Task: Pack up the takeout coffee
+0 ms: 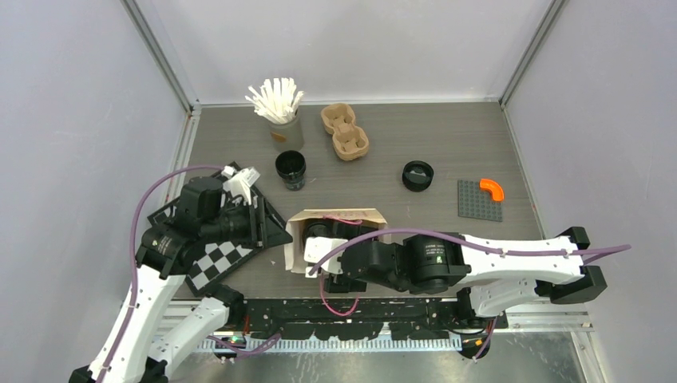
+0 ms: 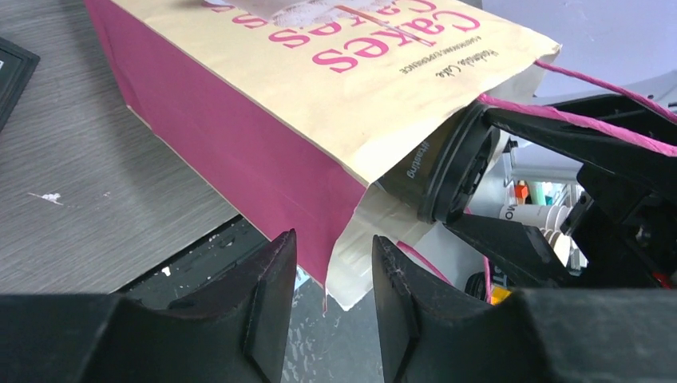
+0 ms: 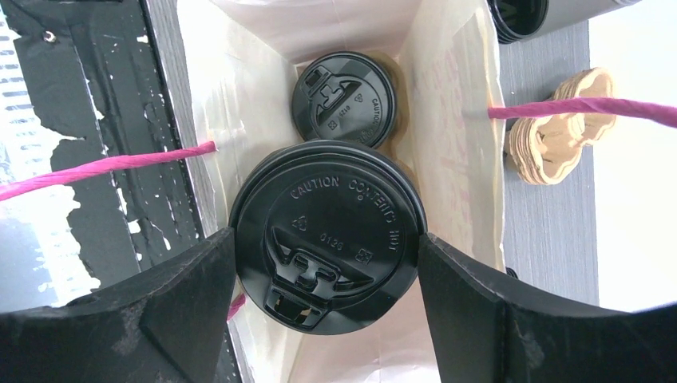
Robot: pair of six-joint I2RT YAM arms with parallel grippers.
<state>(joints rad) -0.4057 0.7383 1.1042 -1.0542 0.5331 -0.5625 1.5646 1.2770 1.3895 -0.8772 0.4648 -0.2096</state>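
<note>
A cream and magenta paper bag (image 1: 297, 239) stands open at the near middle of the table. My right gripper (image 3: 326, 239) reaches into the bag (image 3: 455, 120), shut on a lidded black takeout coffee cup (image 3: 327, 231), a finger pressed on each side of its lid. A second lidded cup (image 3: 343, 100) sits deeper in the bag. My left gripper (image 2: 334, 243) is open, its fingers either side of the bag's (image 2: 319, 88) lower corner without touching it. An unlidded black cup (image 1: 290, 169) and a loose black lid (image 1: 417, 175) rest on the table.
A brown pulp cup carrier (image 1: 345, 132) and a grey cup of white sticks (image 1: 279, 112) stand at the back. A grey studded plate (image 1: 475, 203) with an orange piece (image 1: 492, 187) lies to the right. A checkerboard (image 1: 223, 259) lies under the left arm.
</note>
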